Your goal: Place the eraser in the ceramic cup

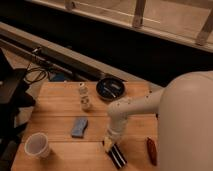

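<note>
The eraser, a black block with pale stripes, lies on the wooden table near its front edge, right of centre. My gripper hangs from the white arm directly over the eraser's upper end, at or touching it. The ceramic cup, plain white and upright, stands at the front left of the table, well to the left of the gripper.
A flat blue-grey block lies between cup and gripper. Two small white shaker jars stand mid-table. A black round bowl sits at the back. A slim reddish-brown object lies at the right. My white body fills the right side.
</note>
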Controlling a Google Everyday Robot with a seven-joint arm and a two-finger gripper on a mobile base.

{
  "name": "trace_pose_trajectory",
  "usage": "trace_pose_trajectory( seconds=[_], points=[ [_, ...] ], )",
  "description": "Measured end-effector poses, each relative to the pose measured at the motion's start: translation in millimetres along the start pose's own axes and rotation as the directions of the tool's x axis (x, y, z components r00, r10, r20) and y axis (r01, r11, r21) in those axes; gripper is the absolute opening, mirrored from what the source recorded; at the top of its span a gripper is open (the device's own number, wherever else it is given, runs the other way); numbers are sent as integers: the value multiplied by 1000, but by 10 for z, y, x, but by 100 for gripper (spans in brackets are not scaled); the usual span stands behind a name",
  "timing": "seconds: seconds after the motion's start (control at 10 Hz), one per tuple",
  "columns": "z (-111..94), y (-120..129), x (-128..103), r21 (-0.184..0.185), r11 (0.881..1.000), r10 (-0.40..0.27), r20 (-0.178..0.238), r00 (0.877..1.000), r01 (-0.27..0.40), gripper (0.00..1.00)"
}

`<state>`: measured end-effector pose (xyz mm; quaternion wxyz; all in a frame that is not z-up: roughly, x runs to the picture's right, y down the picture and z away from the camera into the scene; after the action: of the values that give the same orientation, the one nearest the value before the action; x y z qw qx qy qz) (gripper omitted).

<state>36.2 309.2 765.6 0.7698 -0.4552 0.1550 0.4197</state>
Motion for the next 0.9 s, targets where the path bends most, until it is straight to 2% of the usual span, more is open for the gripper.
trace_pose_trajectory(
  seconds=[0.3,0.4,0.5,0.7,0.9],
  points=[
    [-31,-13,-4,5,1000,-5,1,1000,5,0],
    [-77,0,-46,11,1000,-13,14,1000,13,0],
    [-184,45,-152,27,999,-45,46,998,43,0],
    [-550,202,-591,60,991,-126,121,985,119,0],
    [-1005,467,-1170,99,972,-230,196,953,214,0]
  ],
)
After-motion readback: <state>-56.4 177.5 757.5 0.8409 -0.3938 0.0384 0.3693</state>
